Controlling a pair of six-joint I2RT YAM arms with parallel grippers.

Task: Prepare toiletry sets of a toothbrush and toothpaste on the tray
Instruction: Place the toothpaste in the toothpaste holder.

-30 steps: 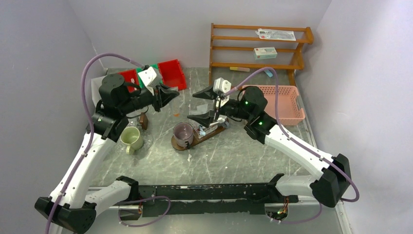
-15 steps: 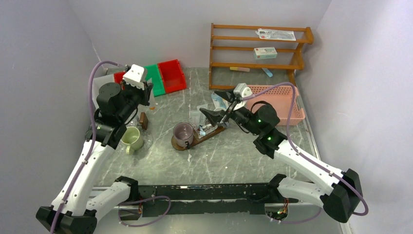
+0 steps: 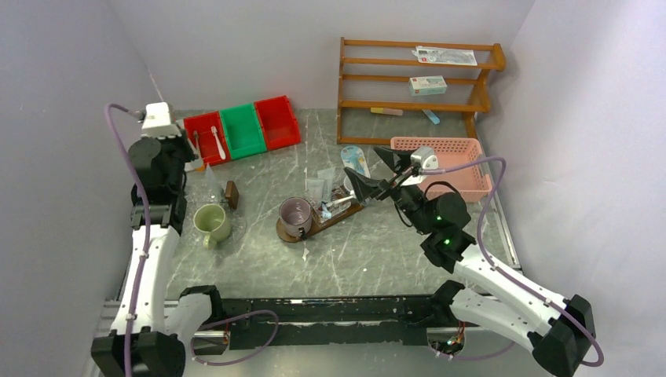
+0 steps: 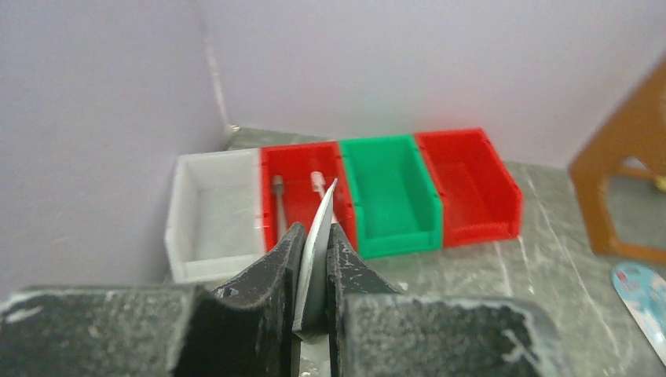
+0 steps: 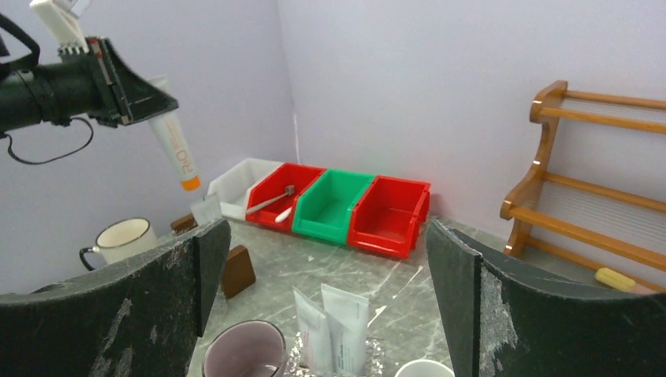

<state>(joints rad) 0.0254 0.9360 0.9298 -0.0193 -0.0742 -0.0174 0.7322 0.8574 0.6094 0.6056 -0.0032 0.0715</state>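
Above the table point(image 3: 377, 251), your left fingers point(image 4: 268, 275) pinch a toothpaste tube point(image 5: 174, 145) by its crimp, likely bound for the tray point(image 3: 344, 214); right fingers point(image 5: 133, 314) gape empty.

High view from the near edge; two low wrist views toward the same coloured bins point(image 3: 242, 129)

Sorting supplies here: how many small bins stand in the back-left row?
4, side by side at the back left: white bin, left red bin, green bin, right red bin. None appears hidden.
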